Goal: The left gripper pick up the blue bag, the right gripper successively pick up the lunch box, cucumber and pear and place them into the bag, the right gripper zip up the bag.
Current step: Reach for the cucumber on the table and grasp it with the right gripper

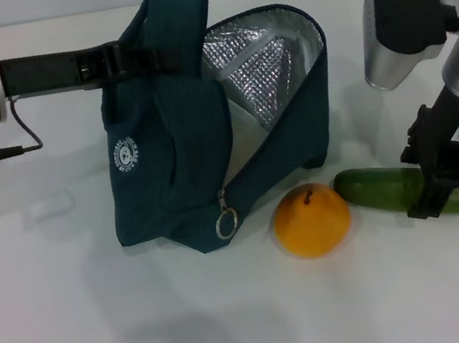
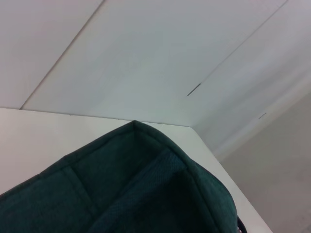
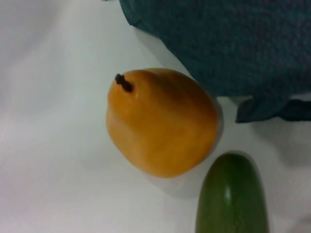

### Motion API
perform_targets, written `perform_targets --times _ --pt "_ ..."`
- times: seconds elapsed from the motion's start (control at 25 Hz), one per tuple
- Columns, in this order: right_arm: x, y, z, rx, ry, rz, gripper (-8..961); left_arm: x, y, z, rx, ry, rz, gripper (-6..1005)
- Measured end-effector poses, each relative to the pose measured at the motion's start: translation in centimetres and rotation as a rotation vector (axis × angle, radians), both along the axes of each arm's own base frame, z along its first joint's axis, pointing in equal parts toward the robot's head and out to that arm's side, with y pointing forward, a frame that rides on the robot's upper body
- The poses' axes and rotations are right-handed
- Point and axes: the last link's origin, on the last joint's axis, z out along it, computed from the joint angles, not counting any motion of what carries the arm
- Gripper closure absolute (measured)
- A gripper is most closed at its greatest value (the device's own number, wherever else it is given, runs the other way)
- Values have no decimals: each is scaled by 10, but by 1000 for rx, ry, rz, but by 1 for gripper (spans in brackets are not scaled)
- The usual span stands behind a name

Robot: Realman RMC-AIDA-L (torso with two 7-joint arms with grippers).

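Observation:
The blue bag stands on the white table with its mouth open, showing a silver lining. My left gripper is shut on the bag's handle at the top; the bag's fabric covers the lower left part of the left wrist view. The orange pear lies in front of the bag, also in the right wrist view. The green cucumber lies to the pear's right, its end in the right wrist view. My right gripper is down on the cucumber's middle. The lunch box is not in view.
The bag's zipper pull with a metal ring hangs at its front corner near the pear. The white table extends to the front and left. A wall stands behind the table.

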Motion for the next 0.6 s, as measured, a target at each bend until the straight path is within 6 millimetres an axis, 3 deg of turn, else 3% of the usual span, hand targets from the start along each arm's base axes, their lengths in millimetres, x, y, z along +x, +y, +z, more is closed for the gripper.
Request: perform_targets --times 0.6 --pt "4 2 -10 8 -20 16 205 0 1 1 4 -4 1 917"
